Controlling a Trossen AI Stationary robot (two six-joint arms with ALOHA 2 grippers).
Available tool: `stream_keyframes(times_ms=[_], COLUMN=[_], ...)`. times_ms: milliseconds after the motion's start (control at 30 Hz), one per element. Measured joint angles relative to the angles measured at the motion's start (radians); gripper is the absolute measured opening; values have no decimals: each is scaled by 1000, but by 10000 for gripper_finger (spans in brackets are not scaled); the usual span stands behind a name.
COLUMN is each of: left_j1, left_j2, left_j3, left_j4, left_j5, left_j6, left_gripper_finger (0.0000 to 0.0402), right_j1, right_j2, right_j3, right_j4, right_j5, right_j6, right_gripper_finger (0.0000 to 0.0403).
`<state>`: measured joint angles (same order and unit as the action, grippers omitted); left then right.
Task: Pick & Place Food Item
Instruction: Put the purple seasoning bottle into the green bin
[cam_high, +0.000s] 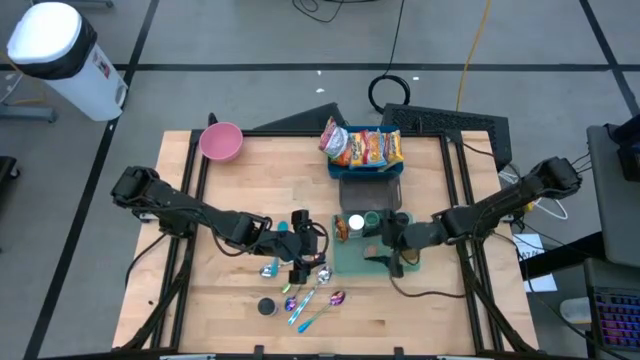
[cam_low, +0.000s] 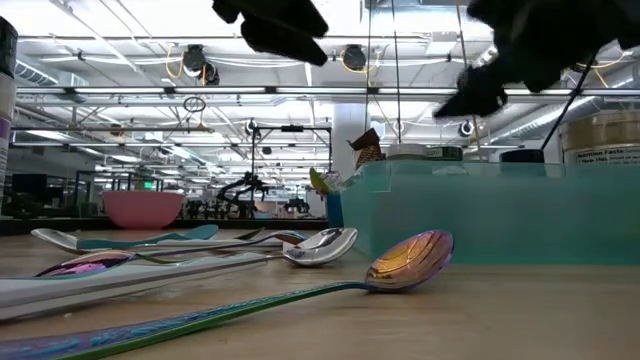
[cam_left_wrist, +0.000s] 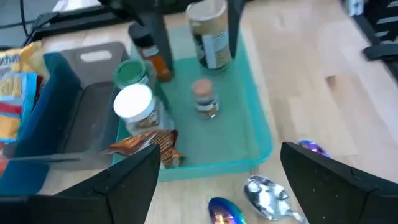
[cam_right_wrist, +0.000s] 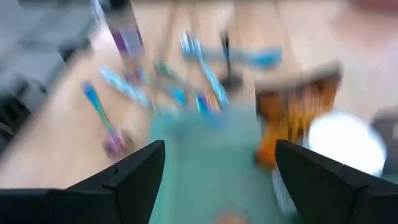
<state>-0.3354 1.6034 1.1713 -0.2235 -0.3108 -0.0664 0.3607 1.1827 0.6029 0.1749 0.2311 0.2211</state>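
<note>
Your right gripper (cam_high: 385, 243) hangs with fingers apart and empty over the shallow teal plastic tray (cam_left_wrist: 252, 134) at mid-worktop. Jars and an orange snack packet (cam_left_wrist: 149, 144) sit inside it. Your left gripper (cam_high: 303, 262), also spread wide, holds nothing. More placing likely remains.

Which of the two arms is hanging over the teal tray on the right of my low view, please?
Observer: The right one. From above, the right gripper is over the teal tray.
Operator: Thank you. Is it holding anything?
Observer: No. Its wrist view shows the fingers apart with nothing between them.
Operator: And where is the other arm?
Observer: The left gripper is open and empty, beside the tray's left edge, near the spoons.
Operator: What stands in the tray?
Observer: Several jars, among them a white-lidded jar, with a brown packet next to it.
</note>
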Motion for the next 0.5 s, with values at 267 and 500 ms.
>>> stream_keyframes(times_ms=[267,500], left_j1=[-102,-221], left_j2=[-70,-307], left_j3=[-12,-235], left_j4=[-160,-40], left_j5=[66,-96], left_j6=[-41,-104], left_gripper_finger=[335,335], right_j1=[82,149], right_j2=[-66,-47], right_j3=[0,1], right_j4=[267,354], right_j5=[0,2], right_j6=[-202,-294], right_gripper_finger=[292,292])
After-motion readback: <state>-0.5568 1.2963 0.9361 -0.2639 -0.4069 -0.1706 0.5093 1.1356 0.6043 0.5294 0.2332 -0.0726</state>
